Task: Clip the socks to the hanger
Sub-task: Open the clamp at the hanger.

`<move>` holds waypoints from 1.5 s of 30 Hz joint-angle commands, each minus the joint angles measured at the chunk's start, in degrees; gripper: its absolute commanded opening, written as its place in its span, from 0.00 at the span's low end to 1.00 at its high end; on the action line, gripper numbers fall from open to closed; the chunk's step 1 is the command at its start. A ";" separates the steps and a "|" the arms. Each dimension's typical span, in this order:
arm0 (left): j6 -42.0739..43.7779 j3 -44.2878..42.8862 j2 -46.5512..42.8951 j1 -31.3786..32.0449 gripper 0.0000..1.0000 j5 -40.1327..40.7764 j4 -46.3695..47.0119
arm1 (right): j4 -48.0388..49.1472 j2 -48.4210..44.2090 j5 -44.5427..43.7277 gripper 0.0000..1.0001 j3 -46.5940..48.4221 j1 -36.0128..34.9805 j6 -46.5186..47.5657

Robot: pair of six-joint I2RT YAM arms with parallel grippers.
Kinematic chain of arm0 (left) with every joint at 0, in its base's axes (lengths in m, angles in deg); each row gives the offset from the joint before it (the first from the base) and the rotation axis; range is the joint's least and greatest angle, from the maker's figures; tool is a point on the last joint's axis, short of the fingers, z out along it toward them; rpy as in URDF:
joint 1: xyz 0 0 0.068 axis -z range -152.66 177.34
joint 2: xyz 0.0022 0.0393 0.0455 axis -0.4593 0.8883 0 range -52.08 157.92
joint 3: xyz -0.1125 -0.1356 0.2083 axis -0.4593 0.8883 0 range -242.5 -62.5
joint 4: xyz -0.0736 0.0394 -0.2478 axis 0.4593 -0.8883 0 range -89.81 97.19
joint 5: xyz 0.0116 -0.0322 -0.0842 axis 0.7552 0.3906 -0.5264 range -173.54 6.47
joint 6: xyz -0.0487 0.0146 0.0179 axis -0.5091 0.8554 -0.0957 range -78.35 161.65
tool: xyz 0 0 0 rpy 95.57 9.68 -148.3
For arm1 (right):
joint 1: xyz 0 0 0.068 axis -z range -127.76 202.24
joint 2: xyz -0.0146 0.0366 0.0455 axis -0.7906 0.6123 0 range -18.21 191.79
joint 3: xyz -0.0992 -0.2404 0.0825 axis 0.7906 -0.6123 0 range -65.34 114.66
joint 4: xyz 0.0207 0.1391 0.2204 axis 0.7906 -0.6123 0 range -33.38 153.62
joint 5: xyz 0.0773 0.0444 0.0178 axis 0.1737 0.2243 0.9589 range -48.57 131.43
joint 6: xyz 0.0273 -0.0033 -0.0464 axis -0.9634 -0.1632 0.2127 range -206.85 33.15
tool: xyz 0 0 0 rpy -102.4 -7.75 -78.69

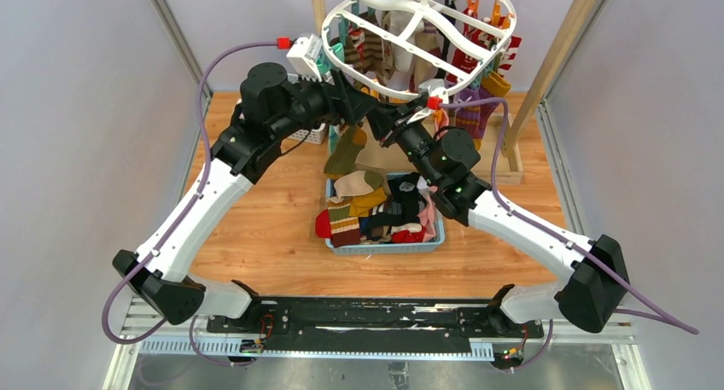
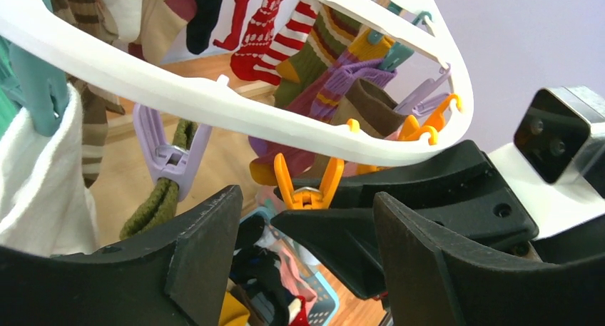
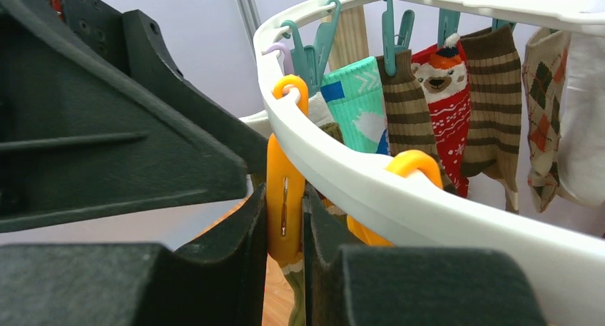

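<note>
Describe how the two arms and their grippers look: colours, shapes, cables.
Both the left arm and right arm have white link shells with black joint housings. A purple cable with a red connector runs along each. The left gripper and right gripper have matte black, flat, angular fingers.

The top camera is looking down from behind the arms (image 1: 213,194) onto the table (image 1: 273,228). Both wrist cameras are looking across, close under the hanger (image 2: 214,101) rim, sharing one orange clip (image 2: 308,187).
</note>
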 commanded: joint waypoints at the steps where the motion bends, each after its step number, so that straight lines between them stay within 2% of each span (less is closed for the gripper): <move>1: -0.97 -2.48 1.87 -0.02 0.70 0.29 0.03 | -1.41 1.99 3.77 0.00 1.93 -2.35 -0.32; 17: -0.57 -5.88 4.63 -0.02 0.58 1.14 -0.07 | -1.84 2.85 4.08 0.00 2.61 -3.14 0.03; 27: 0.40 -5.12 5.00 0.02 0.48 2.91 -2.23 | -1.76 3.66 4.29 0.00 3.43 -3.34 0.11; 33: 2.60 -6.03 4.99 0.03 0.37 4.51 -2.40 | -1.84 3.75 4.87 0.02 3.27 -3.42 -0.16; 37: 4.76 -5.70 4.53 0.00 0.29 5.90 -2.77 | -1.85 3.13 4.38 0.08 2.08 -3.42 0.11; 39: 5.18 -5.43 4.27 0.02 0.26 6.26 -2.84 | -1.86 2.78 4.26 0.19 1.61 -3.42 0.20; 40: 6.08 -5.41 4.15 0.03 0.22 6.29 -3.10 | -1.83 1.64 3.96 0.35 0.26 -3.42 0.44; 42: 7.13 -5.56 3.97 -0.05 0.18 6.73 -3.52 | -2.01 -0.18 3.30 0.43 -1.77 -3.42 0.97; 45: 8.82 -6.05 4.02 0.03 0.12 7.35 -4.42 | -2.66 -3.91 3.25 0.48 -6.36 -3.42 1.96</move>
